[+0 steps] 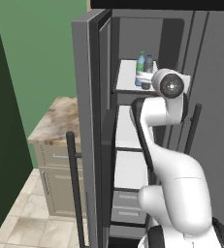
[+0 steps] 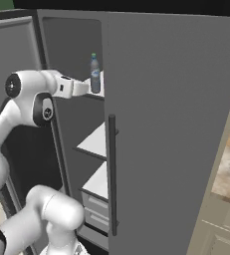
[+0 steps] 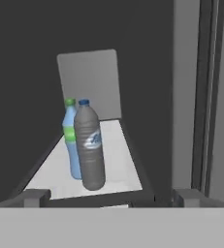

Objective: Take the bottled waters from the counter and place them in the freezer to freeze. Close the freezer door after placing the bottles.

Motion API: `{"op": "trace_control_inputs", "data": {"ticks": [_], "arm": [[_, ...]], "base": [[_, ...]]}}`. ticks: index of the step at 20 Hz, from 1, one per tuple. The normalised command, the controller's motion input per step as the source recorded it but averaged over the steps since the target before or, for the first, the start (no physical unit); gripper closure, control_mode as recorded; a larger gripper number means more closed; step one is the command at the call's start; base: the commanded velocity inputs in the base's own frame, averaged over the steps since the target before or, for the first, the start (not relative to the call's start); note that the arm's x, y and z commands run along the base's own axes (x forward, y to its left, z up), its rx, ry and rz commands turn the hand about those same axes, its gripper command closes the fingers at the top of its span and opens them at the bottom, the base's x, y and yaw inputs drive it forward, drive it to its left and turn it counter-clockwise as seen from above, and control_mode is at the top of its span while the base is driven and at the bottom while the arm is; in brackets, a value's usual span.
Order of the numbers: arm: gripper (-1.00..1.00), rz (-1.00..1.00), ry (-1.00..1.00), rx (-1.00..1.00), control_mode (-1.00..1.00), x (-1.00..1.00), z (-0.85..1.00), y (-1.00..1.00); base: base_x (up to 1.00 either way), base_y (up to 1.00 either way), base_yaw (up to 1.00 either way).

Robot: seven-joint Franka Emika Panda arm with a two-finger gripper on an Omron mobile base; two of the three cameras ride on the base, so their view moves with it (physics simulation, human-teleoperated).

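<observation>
Jaws wide (empty); two bottled waters (image 3: 87, 145) upright on shelf (image 3: 116, 160).

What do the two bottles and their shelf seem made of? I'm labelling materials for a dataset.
Grey bottle: likely plastic, matte and opaque, with a moulded ribbed body. Blue bottle: likely clear tinted plastic, faintly see-through, with a green cap. Shelf: smooth flat white, plastic or painted; I cannot tell which.

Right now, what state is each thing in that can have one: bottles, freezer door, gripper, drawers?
Dark grey-blue bottle: upright on the top freezer shelf, capped, released.
Light blue bottle: upright just behind it, green cap on.
Freezer door: open.
Right fridge door: shut.
Gripper: open, empty, at the shelf's front edge.
Freezer drawers: shut.
Counter cabinet door: shut.
</observation>
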Motion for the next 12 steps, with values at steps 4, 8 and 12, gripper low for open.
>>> {"op": "trace_control_inputs", "data": {"ticks": [4, 8, 12], "arm": [[-1.00, 0.00, 0.33, 0.00, -1.00, -1.00, 0.41, 0.19], [-1.00, 0.00, 0.40, 0.10, -1.00, -0.92, 0.14, 0.01], [-1.00, 0.01, 0.30, 0.19, -1.00, -0.96, -0.11, 0.00]], "base": [[0.00, 0.00, 0.00], [0.00, 0.00, 0.00], [0.00, 0.00, 0.00]]}}
